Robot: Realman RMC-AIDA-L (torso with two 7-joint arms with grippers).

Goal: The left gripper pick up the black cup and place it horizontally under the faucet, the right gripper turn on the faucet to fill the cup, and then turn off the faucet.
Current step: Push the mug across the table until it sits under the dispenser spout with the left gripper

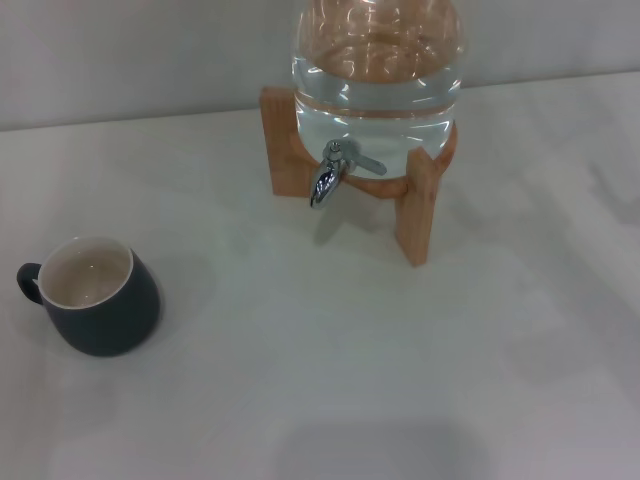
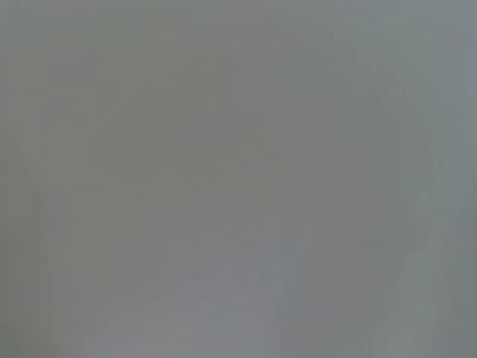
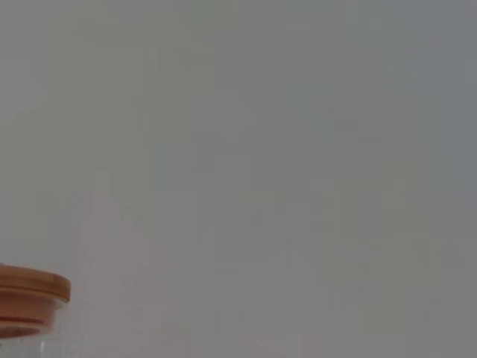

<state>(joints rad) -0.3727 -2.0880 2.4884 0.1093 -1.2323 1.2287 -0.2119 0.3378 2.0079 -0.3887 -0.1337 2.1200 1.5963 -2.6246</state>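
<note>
The black cup (image 1: 98,296) stands upright on the white table at the near left, its cream inside showing and its small handle pointing left. The chrome faucet (image 1: 332,172) juts from the clear water jar (image 1: 377,75) at the back centre, spout down, lever pointing right. Bare table separates cup and faucet. Neither gripper shows in any view. The left wrist view holds only a plain grey surface.
The jar rests on a wooden stand (image 1: 415,205) whose legs reach toward the table's middle. A wooden lid edge (image 3: 30,298) shows in the right wrist view. The wall rises behind the table (image 1: 350,380).
</note>
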